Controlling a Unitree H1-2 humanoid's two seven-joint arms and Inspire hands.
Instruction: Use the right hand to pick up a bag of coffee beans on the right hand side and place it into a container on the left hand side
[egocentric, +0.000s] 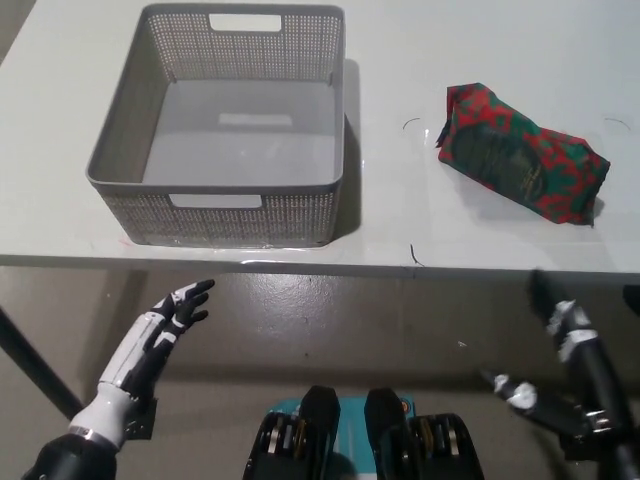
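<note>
The white left hand (165, 325) is held just above table height, in front of the front edge of the tabletop (400, 230), near its left corner. Its fingers (195, 295) are straight and a little apart, holding nothing. The black right hand (560, 350) is held higher, in front of the front edge near the right corner. It looks open, with fingers spread, though it is dark and blurry.
</note>
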